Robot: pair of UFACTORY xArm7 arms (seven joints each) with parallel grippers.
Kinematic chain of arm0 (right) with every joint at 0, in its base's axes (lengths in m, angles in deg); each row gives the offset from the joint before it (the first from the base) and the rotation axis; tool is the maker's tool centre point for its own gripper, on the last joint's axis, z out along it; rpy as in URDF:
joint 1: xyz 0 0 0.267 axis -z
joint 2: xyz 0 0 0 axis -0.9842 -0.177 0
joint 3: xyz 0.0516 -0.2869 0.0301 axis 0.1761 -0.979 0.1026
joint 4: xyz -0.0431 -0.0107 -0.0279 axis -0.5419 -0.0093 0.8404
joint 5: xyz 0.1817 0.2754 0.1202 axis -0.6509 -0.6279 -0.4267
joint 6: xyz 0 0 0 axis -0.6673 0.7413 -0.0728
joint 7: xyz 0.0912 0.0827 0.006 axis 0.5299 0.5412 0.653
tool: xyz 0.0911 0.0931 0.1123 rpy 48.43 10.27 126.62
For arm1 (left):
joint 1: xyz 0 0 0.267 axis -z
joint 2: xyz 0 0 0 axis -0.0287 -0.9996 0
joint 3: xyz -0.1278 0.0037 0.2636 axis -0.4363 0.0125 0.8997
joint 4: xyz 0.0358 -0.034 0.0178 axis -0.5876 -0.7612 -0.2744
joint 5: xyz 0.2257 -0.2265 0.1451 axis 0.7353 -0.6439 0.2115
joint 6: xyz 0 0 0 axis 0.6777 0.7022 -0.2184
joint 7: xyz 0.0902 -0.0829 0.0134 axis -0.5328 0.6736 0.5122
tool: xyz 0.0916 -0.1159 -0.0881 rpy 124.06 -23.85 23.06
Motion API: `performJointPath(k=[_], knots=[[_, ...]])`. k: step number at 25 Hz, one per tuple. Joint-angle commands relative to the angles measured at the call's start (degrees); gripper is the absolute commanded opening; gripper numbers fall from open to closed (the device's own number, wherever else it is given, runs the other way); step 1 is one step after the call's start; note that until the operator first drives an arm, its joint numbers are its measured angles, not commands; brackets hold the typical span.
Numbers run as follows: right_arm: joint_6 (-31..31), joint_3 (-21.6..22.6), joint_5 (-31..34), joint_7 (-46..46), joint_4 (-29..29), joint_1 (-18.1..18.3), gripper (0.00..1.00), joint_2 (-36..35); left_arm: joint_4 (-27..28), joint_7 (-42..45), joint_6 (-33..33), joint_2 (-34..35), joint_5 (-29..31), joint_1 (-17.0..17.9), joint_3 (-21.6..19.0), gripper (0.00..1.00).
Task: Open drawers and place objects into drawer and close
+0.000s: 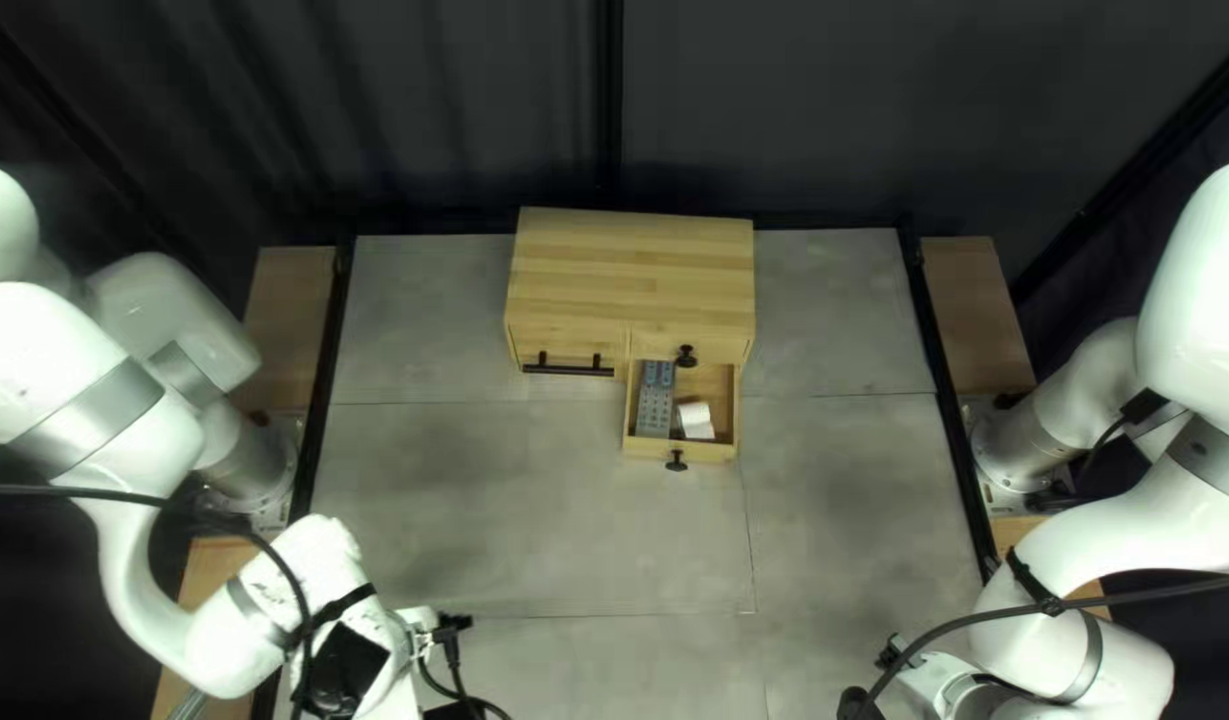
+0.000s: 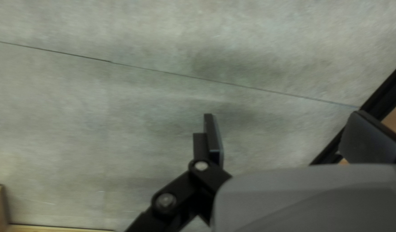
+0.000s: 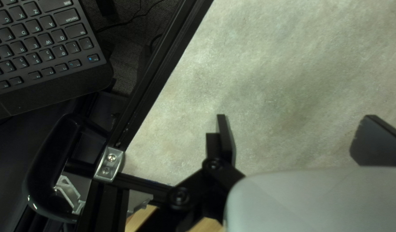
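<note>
Apparently loaded, the drawer (image 1: 712, 452) is awaiting a closing push, left gripper (image 2: 291, 137) and right gripper (image 3: 300, 138) hanging wide open, empty.

We see mottled grey worktop (image 2: 120, 111) under our black left jaws, a thin dark line (image 2: 172, 73) crossing it, and, apart from our black right jaws, a black keyboard (image 3: 39, 47) with white lettering.

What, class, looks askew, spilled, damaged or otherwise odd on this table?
Nothing looks spilled or damaged. One drawer of the wooden cabinet stands pulled out, which suits the task. Inside it, the white item sits slightly askew beside the grey item, mild untidiness at most.
</note>
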Motion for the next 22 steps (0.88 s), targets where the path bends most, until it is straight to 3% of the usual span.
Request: performJointPath(k=[1,10,17,22], knots=[[0.00,0.00,0.00,0.00,0.00,0.00,1.00,0.00,0.42,5.99,2.12,0.85,-2.79,1.62,-1.88,1.00],[0.00,0.00,0.00,0.00,0.00,0.00,1.00,0.00,-2.60,18.01,0.67,2.80,-6.54,3.82,-5.01,1.00],[0.00,0.00,0.00,0.00,0.00,0.00,1.00,0.00,-2.60,18.01,0.67,2.80,-6.54,3.82,-5.01,1.00],[-1.63,-0.36,4.07,-4.50,0.55,0.30,1.00,0.96,-2.60,18.01,0.67,2.80,-6.54,3.82,-5.01,1.00]])
